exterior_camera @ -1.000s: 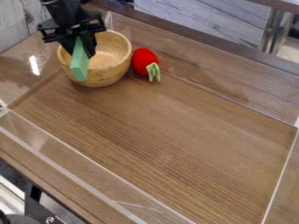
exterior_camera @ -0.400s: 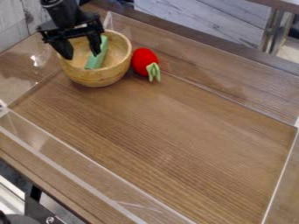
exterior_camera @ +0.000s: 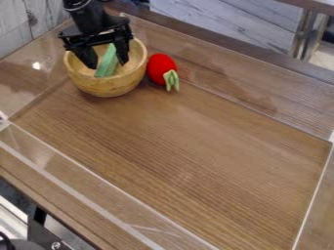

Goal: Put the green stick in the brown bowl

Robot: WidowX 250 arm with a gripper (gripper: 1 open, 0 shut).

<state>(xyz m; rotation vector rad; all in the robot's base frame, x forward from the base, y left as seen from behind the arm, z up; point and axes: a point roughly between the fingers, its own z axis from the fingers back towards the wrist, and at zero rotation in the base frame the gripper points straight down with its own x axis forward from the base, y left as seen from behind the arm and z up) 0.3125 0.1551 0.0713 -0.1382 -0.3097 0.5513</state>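
The green stick [exterior_camera: 107,62] leans inside the brown bowl [exterior_camera: 108,83] at the back left of the wooden table, one end against the far rim. My gripper [exterior_camera: 98,42] hangs just above the bowl with its black fingers [exterior_camera: 121,43] spread wide on either side of the stick's upper end. The gripper is open and nothing is held between the fingers.
A red strawberry-like toy [exterior_camera: 160,70] with small green leaves lies right beside the bowl on its right. Clear plastic walls [exterior_camera: 78,171] border the table along the front and sides. A grey table leg [exterior_camera: 307,34] stands at the back right.
The gripper held the green stick over the bowl's left rim, then opened. The stick dropped into the bowl and the gripper rose slightly and shifted right.
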